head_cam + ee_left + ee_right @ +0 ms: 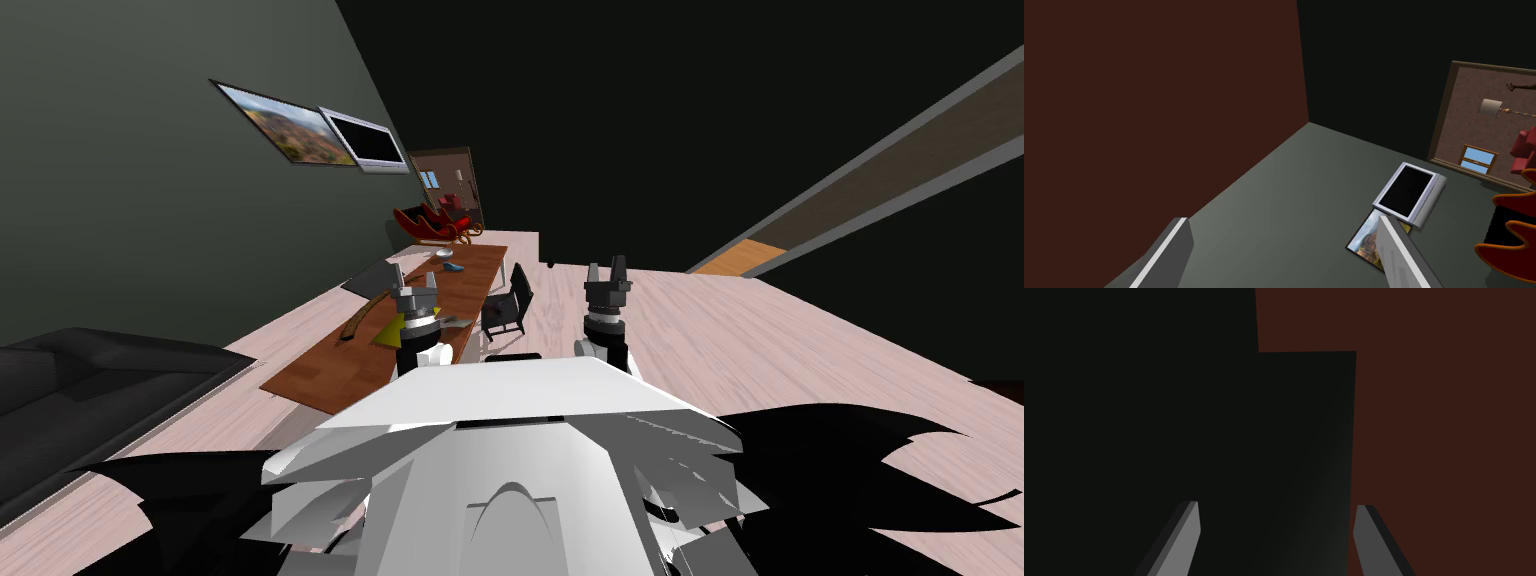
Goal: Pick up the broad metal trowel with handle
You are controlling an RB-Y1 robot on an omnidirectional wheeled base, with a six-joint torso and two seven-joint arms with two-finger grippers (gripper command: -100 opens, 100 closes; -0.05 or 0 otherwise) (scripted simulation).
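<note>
the left gripper [413, 281] points upward over the near half of a long brown table [330, 375], its two blades spread wide with nothing between them. just beside it, on the side toward the chair, a small grey tool lies flat on the tabletop; i take it for the trowel [456, 321] (too small here to tell blade from handle), and the fingers are clear of it. on the gripper's other side lie a yellow-green wedge [388, 333] and, next to that, a tool with a curved brown handle [352, 325]. farther along the table sit a small blue object [453, 268] and a pale bowl [444, 254]. a dark chair [505, 308] stands at the table's edge. beyond the chair, the right gripper [607, 270] is raised over the pale plank floor [760, 340], its blades parted and empty, well apart from the table. a red sleigh [435, 225] stands past the table's far end, and a black sofa [90, 385] sits off to the left.
</note>
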